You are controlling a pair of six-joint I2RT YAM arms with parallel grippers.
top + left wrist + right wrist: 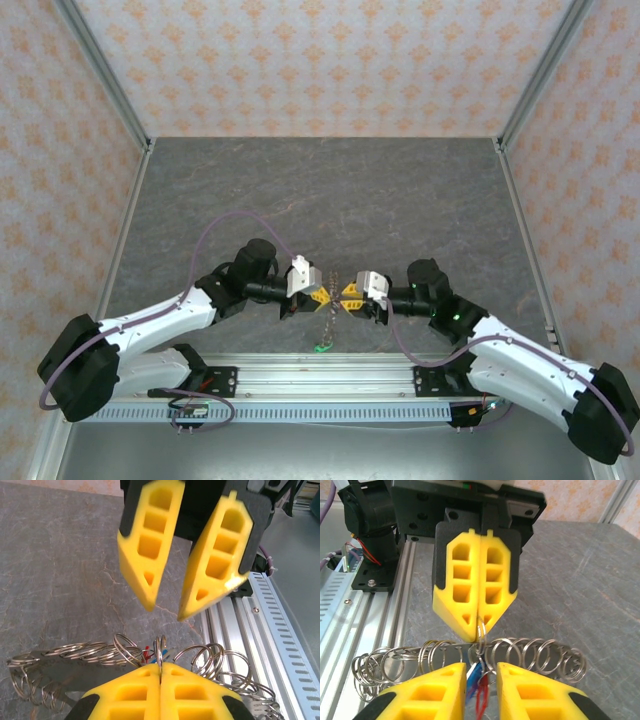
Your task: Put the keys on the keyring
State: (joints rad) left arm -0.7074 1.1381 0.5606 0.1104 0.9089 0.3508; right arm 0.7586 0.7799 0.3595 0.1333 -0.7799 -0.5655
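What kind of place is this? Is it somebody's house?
Probably not a house. It looks like a robot test booth: a left arm and a right arm are bolted to a metal rail at the edge of a grey table, boxed in by patterned panels.

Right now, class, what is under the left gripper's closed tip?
Under the left gripper, shut on one ring, the keyring, a chain of rings, stretches front to back over the table. Red and blue tags peek below; the left gripper covers whatever hangs from them.
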